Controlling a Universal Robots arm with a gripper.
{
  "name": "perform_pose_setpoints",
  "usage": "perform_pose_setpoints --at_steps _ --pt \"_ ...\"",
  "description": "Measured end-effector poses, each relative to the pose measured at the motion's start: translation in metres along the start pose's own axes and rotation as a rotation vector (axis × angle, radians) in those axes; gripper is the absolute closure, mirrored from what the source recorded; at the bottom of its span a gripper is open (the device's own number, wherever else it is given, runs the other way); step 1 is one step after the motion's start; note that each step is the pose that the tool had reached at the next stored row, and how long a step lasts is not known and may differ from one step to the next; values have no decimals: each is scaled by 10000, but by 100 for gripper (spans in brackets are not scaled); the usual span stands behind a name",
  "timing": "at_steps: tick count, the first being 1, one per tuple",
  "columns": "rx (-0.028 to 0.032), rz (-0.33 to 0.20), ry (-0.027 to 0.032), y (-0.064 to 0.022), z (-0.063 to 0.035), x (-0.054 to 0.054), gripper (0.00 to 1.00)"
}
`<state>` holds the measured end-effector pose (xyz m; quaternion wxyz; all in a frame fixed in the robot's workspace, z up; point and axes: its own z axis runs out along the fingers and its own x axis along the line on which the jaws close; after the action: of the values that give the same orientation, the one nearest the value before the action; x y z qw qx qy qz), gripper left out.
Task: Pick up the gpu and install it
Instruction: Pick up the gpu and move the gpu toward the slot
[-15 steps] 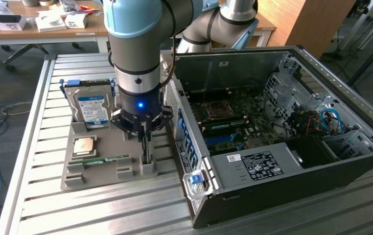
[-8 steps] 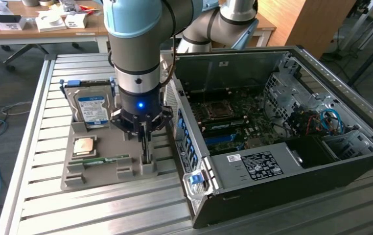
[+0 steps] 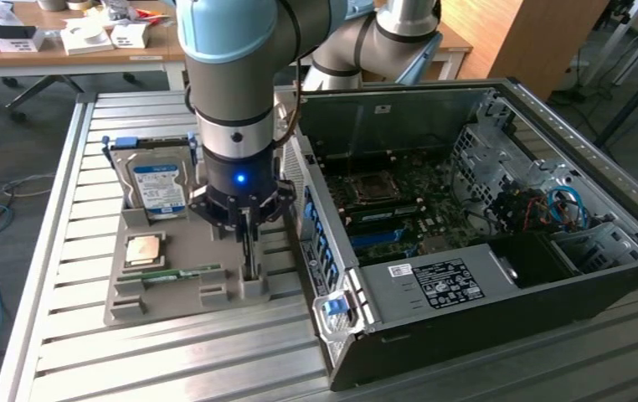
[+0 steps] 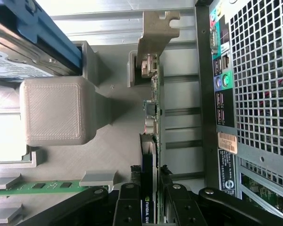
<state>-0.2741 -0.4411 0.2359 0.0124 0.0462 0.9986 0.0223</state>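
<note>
- Wrist view: the gripper [image 4: 150,175] is closed part-way, and its two black fingers [image 4: 129,207] stand one on each face of the gpu [image 4: 153,117]. The gpu is seen edge-on, upright in its slot.
- The fingers look pressed against the card, one on the black cooler side and the other on the green board side. The narrow seam at the board side is hard to read.
- Past the fingertips the card's edge runs on to its silver bracket [image 4: 156,28] at the far end, well apart from the fingers.
- The card rests in the grey tray [image 4: 108,155]. On the cooler-side finger's flank there is a square grey post [image 4: 54,110], beyond it the hard drive [image 4: 19,61] in its blue rail, and near that finger's base the memory stick [image 4: 37,187] lying flat.
- On the other finger's flank, just beside the tray, is the perforated rear of the computer case [image 4: 254,70].
- Exterior view: the arm [image 3: 235,84] points straight down with the fingers reaching into the tray's slot at the edge nearest the case.
- To the exterior view's left of the fingers are the upright hard drive, a processor chip [image 3: 144,249] and the memory stick.
- To the exterior view's right of the fingers the case lies open.
- Everything stands on a slatted metal table [image 3: 62,360].
</note>
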Motion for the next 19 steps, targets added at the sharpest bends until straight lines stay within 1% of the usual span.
perform_pose_setpoints --at_steps 5,19 --pt "0 0 0 4 -81 -2 73" --pt "0 0 0 17 -374 -9 73"
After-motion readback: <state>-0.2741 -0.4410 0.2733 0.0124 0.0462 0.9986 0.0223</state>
